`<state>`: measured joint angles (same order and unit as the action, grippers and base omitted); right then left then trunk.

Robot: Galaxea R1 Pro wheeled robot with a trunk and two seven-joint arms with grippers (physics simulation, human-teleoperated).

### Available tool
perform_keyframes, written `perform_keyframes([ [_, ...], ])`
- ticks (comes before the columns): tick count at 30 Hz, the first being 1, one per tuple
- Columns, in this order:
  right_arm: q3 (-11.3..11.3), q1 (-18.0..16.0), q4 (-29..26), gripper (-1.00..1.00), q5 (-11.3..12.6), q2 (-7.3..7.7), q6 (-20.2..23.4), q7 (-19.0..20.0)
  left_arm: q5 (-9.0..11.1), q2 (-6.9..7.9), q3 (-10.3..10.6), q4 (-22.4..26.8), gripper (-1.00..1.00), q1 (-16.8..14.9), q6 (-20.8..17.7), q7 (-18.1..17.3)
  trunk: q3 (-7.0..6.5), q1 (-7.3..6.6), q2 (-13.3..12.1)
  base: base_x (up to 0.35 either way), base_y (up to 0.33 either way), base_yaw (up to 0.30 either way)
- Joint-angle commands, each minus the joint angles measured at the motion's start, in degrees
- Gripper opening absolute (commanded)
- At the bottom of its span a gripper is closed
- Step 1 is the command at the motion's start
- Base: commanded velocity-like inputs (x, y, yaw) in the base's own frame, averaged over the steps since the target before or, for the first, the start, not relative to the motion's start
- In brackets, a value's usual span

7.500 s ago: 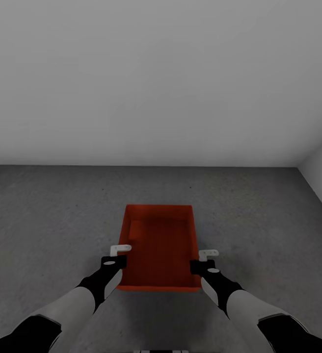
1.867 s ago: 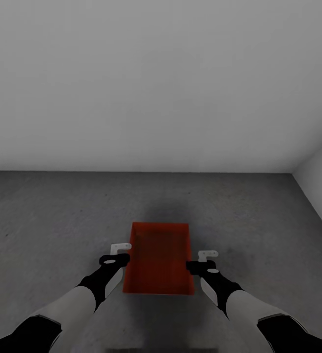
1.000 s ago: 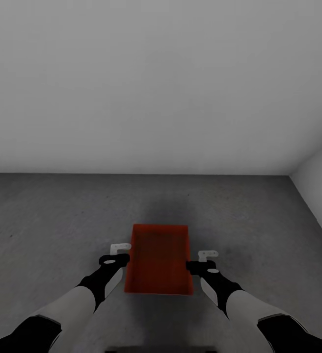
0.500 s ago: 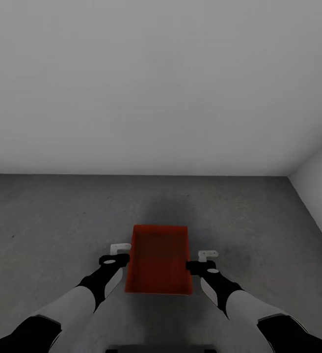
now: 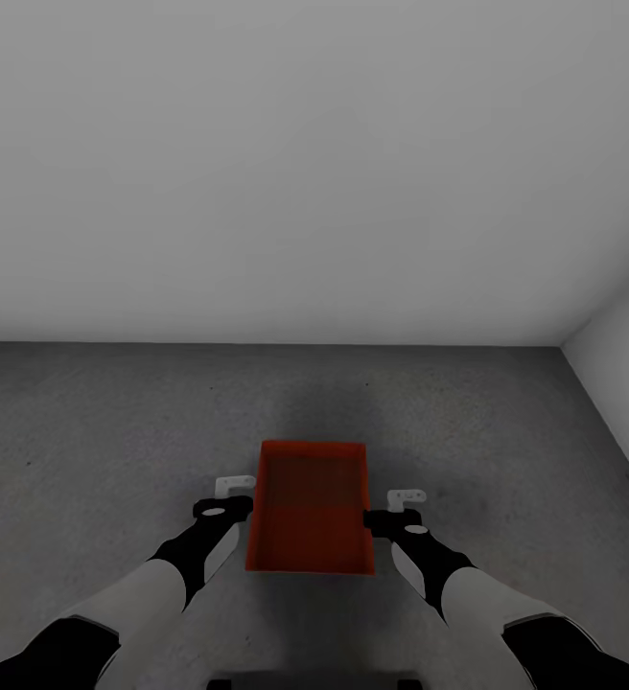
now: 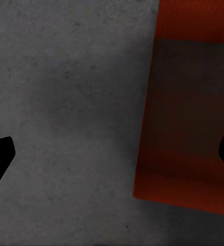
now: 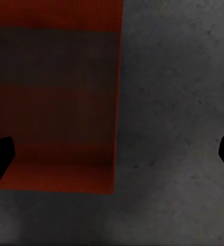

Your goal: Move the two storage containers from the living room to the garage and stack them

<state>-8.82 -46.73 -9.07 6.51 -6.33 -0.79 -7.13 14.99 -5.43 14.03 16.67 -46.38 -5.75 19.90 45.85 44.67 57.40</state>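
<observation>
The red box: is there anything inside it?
The storage container looks empty: only its own red bottom and shaded inner walls show. It sits on the grey floor. Whatever is under it is covered, so a second box cannot be told.

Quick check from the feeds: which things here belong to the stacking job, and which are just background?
Belongs to the job:
- storage container, orange-red, open-topped, apparently resting on the floor
- floor, dark grey concrete
- left gripper and right gripper, both open, one on either side of the container

Just background:
- back wall, pale grey
- side wall
</observation>
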Motion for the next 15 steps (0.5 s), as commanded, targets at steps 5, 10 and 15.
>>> perform_keyframes([
  [5, -0.5, 0.0, 0.0, 1.0, 0.6, 0.0, -0.1, -0.3, 0.5, -0.02, 0.5, 0.3, 1.0, 0.0, -0.3, 0.4, 0.03, 0.0, 0.0, 0.0, 0.0, 0.0],
  [10, -0.5, 0.0, 0.0, 1.0, 0.6, 0.0, -0.1, -0.3, 0.5, 0.04, 0.5, 0.2, 1.0, 0.0, -0.3, 0.4, 0.03, 0.0, 0.0, 0.0, 0.0, 0.0],
  [15, -0.5, 0.0, 0.0, 1.0, 0.6, 0.0, -0.1, -0.4, 0.5, 0.0, 0.5, 0.0, 1.0, 0.0, -0.3, 0.4, 0.03, 0.0, 0.0, -0.061, 0.03, 0.0],
])
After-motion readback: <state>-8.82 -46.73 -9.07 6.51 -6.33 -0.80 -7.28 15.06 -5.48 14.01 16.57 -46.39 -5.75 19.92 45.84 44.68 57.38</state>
